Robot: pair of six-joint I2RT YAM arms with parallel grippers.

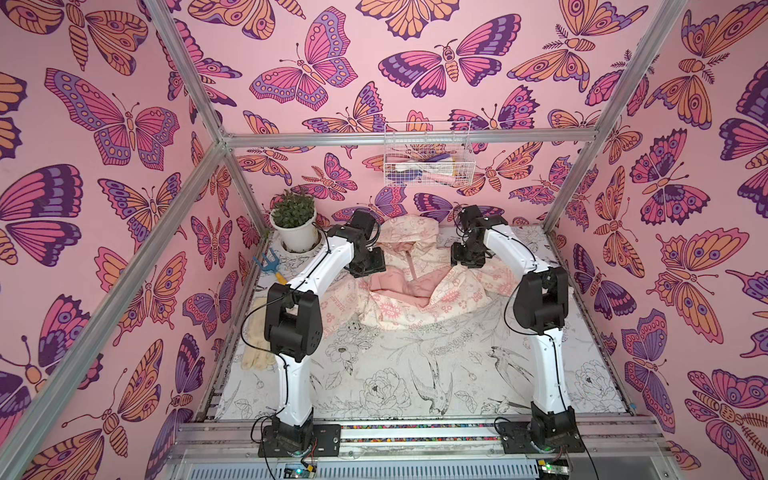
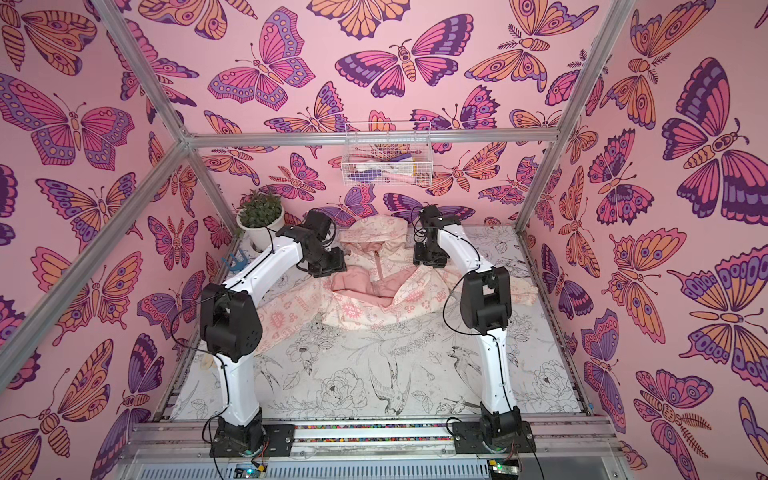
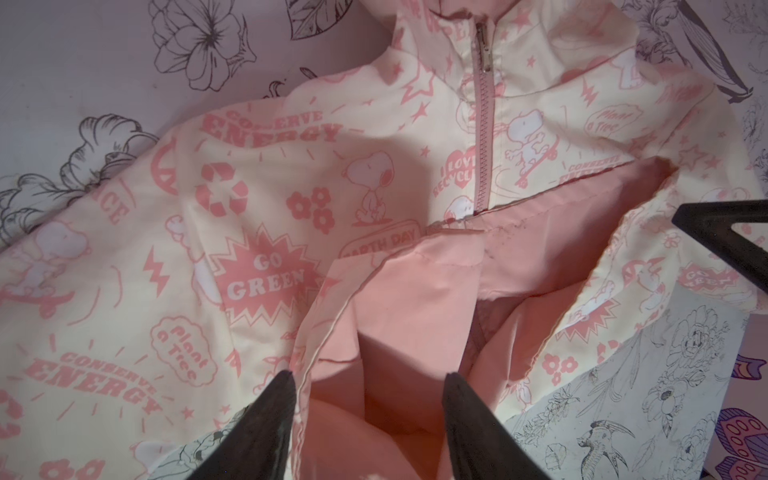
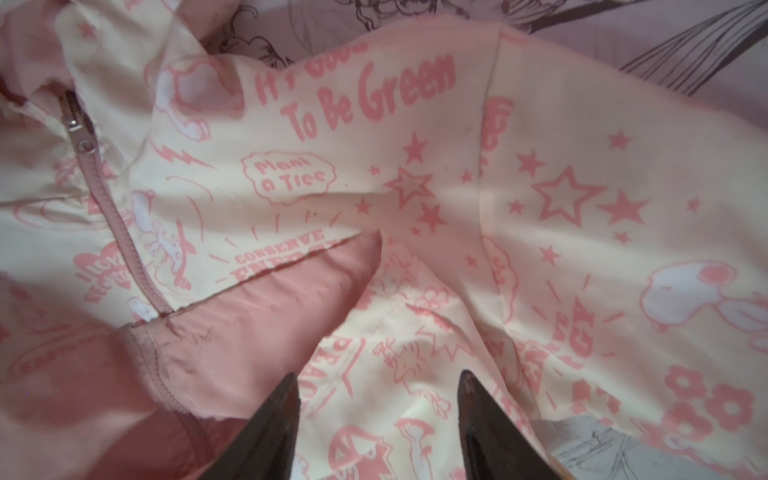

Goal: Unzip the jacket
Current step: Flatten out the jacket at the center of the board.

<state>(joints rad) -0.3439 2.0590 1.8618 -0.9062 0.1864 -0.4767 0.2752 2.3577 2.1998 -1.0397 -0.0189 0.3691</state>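
In both top views your jacket (image 1: 419,286) lay on the far half of the table (image 1: 415,374), between the two arms. Its long axis ran from the far wall toward the arm bases, with the hood (image 1: 409,230) at the far end and the hem nearest the bases. The hem was flipped up over the front, so pink lining (image 1: 399,286) showed. The left gripper (image 1: 368,266) and right gripper (image 1: 467,257) hung low over it, one on either side of the zipper (image 1: 413,262). You could not read the jaws from up there.

In the left wrist view the left gripper (image 3: 368,399) had its jaws apart above the lining (image 3: 415,299), with nothing pinched. The slider (image 3: 484,54) sat up at the collar, and the zipper (image 3: 482,141) was meshed from there down to the flipped hem.

In the right wrist view the right gripper (image 4: 380,399) also had its jaws apart, over printed cloth beside the lining (image 4: 270,299), and gripped nothing. The slider (image 4: 81,137) showed at the collar end here too.

I judge that the unzipping had not begun. You had yet to take the slider and draw it the whole way toward the hem, and the flap probably needed clearing first.
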